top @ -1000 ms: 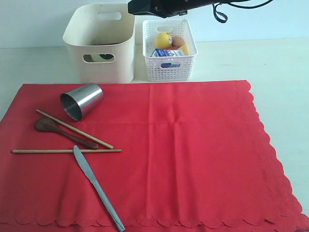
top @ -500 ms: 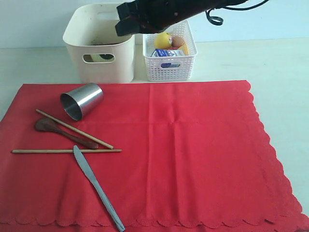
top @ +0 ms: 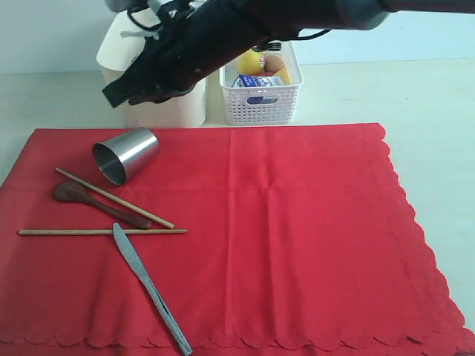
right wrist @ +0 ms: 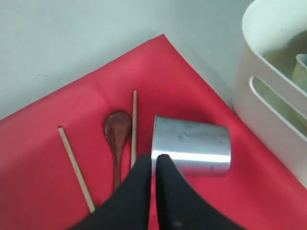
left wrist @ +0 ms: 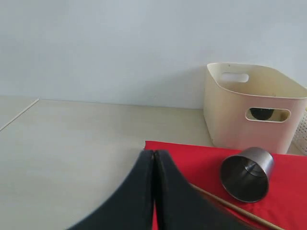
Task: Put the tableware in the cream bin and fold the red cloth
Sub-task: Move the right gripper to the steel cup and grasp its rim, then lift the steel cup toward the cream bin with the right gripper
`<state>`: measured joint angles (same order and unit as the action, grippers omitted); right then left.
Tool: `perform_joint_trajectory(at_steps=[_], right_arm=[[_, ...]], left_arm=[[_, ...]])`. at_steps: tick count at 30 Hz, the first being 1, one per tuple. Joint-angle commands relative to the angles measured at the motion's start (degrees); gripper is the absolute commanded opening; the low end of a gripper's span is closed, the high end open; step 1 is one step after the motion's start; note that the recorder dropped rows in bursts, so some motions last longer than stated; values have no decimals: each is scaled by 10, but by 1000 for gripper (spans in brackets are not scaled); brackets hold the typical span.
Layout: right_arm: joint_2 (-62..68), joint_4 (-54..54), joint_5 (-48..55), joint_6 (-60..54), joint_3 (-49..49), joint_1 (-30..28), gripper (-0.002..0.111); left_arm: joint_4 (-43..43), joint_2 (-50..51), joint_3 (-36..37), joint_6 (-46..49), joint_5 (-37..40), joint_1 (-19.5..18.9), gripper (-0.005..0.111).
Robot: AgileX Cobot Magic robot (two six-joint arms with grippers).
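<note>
A: When you count what lies on the red cloth (top: 297, 237), what is there?
B: One steel cup (top: 125, 155) on its side, two chopsticks (top: 102, 232), one spoon (top: 74, 192), one knife (top: 148, 285).
A: Containers?
B: Two on the desk (top: 430, 96): cream bin (left wrist: 240, 129), something pale inside; lattice basket (top: 260, 104) with lemon (top: 249, 62), egg (top: 273, 64), milk carton (top: 256, 81). Left claw (left wrist: 153, 153) clenched, empty; right claw (right wrist: 154, 160) clenched above the cup.

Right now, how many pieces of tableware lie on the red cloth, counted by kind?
Steel cup: 1
Chopsticks: 2
Wooden spoon: 1
Knife: 1
Total on the red cloth: 5
</note>
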<state>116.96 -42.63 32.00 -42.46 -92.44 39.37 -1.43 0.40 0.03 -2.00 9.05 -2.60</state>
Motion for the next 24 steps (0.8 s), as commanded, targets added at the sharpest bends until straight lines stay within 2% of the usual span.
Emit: perform_joint_trajectory(at_steps=[1, 5, 8, 18, 24], right_arm=[[24, 73, -72, 79, 2, 37, 25], [48, 93, -125, 81, 2, 64, 53], [63, 118, -135, 81, -6, 75, 65], [120, 188, -120, 89, -70, 79, 68], [150, 282, -120, 165, -104, 79, 68]], left_arm=[[-1, -4, 0, 2, -3, -1, 1], [-1, -4, 0, 2, -3, -1, 1], [-1, -4, 0, 2, -3, -1, 1], [-1, -4, 0, 2, -3, -1, 1], [-1, -4, 0, 2, -3, -1, 1]])
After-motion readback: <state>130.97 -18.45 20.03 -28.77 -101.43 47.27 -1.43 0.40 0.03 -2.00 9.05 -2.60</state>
